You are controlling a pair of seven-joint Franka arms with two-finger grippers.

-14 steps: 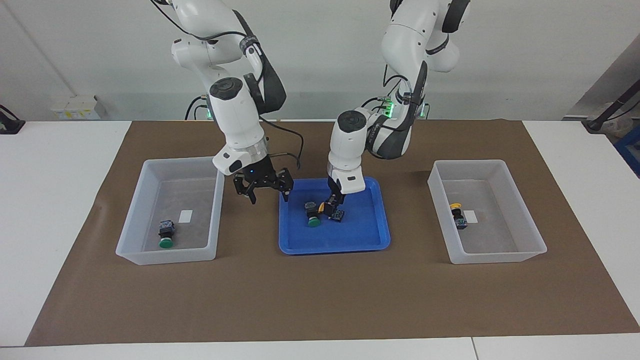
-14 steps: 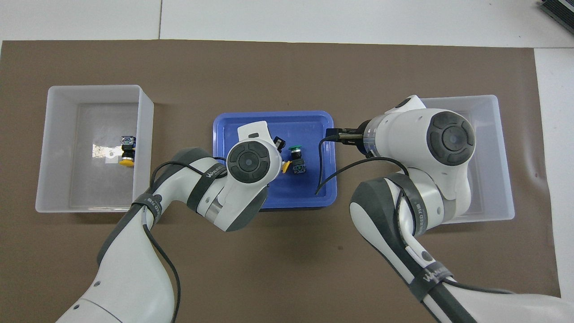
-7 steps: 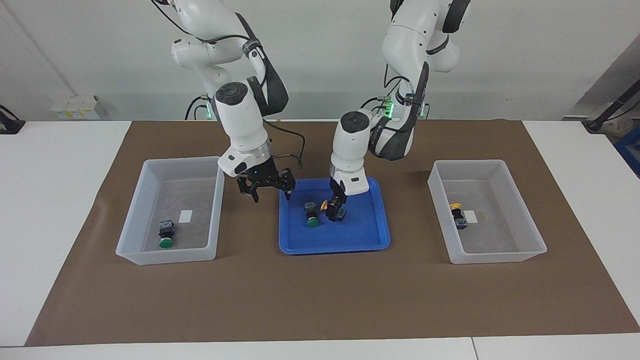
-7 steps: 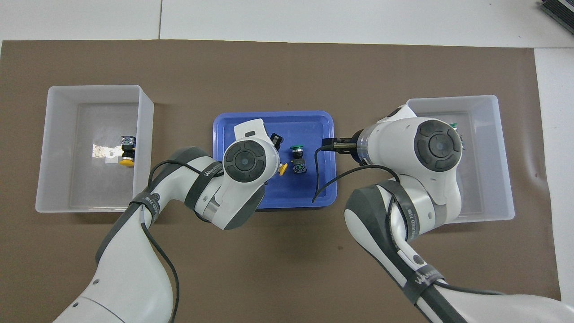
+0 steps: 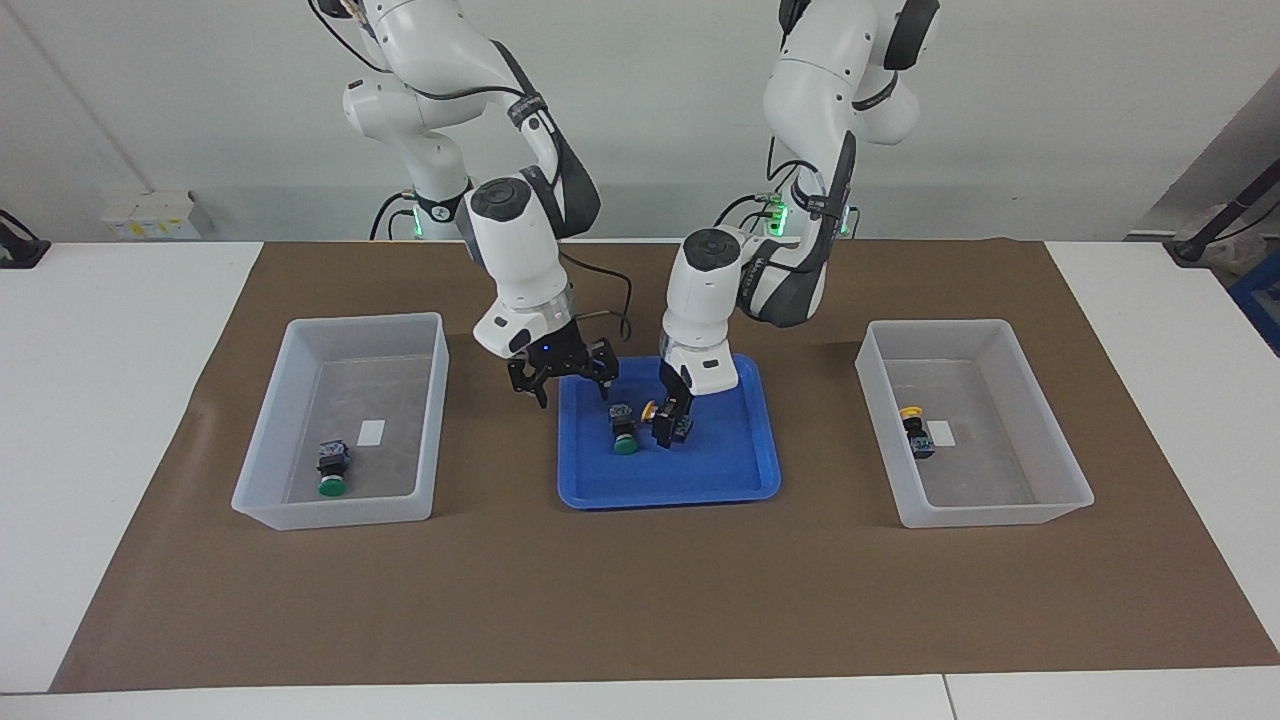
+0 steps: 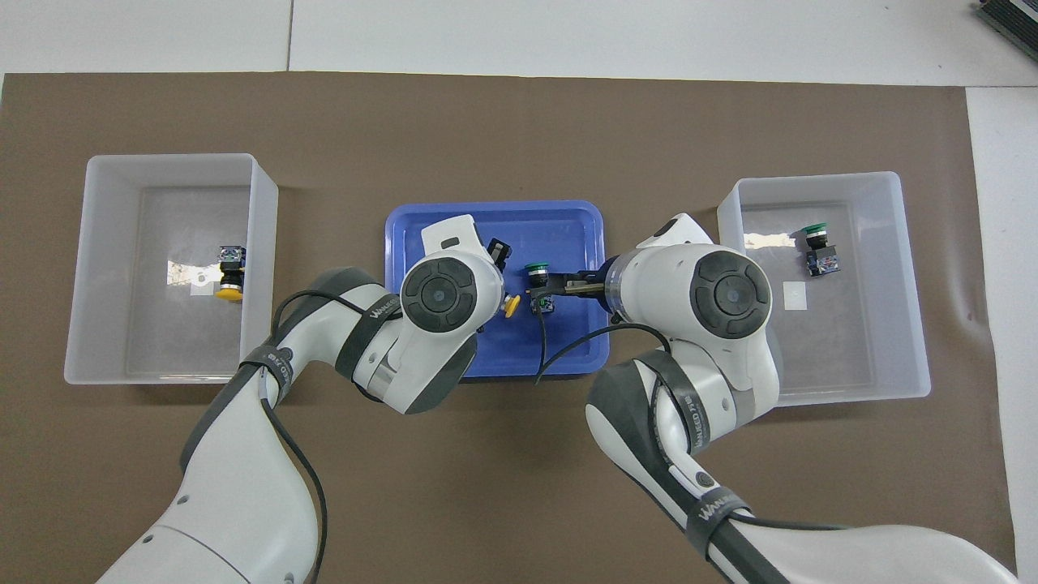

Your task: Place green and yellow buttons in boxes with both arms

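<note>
A green button (image 5: 624,430) lies in the blue tray (image 5: 670,497); it also shows in the overhead view (image 6: 535,272). My left gripper (image 5: 670,420) is low in the tray beside it, closing on a yellow button (image 5: 652,410), whose cap shows overhead (image 6: 511,304). My right gripper (image 5: 572,392) is open and hangs above the tray's edge toward the right arm's end; overhead, its fingertips (image 6: 559,284) lie by the green button. One box (image 5: 335,510) holds a green button (image 5: 332,472). The other box (image 5: 990,510) holds a yellow button (image 5: 914,428).
The tray (image 6: 495,209) sits mid-table on a brown mat (image 5: 640,600), between the two boxes (image 6: 174,158) (image 6: 819,177). Each box has a small white label inside. The right arm's black cable hangs over the tray.
My right gripper has moved a little lower and farther over the tray, close to the green button. My left gripper has stayed in the tray at the yellow button.
</note>
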